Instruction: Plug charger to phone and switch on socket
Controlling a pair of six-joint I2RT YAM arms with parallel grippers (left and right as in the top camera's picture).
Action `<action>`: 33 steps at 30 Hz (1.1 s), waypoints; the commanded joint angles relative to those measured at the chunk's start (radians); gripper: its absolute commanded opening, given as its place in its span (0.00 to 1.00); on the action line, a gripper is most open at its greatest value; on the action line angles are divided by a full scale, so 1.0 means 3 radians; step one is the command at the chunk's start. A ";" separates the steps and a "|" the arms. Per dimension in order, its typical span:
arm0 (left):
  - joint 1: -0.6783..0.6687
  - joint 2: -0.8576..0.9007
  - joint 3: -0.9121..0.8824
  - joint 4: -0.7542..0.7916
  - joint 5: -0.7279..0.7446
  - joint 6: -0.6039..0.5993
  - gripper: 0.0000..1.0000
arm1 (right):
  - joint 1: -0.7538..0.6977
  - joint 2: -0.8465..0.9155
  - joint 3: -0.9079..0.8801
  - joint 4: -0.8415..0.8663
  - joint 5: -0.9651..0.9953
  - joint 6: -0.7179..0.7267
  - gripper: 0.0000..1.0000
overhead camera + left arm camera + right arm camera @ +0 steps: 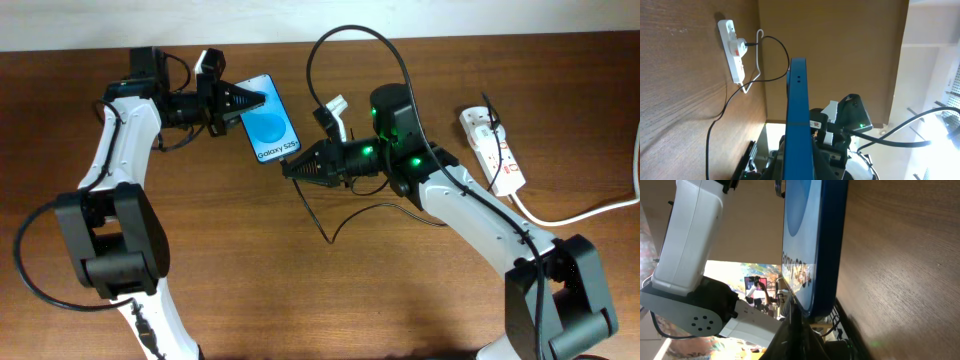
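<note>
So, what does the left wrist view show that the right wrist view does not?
Only the left wrist view shows the socket with the charger plugged into it. Only the right wrist view shows the dark lettering on the phone and the left arm. Both show the phone, edge-on in the left wrist view, and the wooden table.

The tabletop (330, 300) under me is brown wood with a fine grain, matt with only a faint sheen. The phone (272, 125) has a glossy face that throws reflections and a smooth blue edge. The socket (497, 150) is smooth white plastic. The charger (326, 238) cable is thin, black and matt. My left claw (252, 100) and right claw (287, 169) look like matt black plastic, and my arm shells (120, 150) are smooth and white.
</note>
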 commanded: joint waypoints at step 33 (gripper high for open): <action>0.0023 -0.0020 0.0014 0.0017 0.0117 0.0041 0.00 | -0.0102 -0.0036 0.0064 -0.0118 -0.0383 -0.0506 0.04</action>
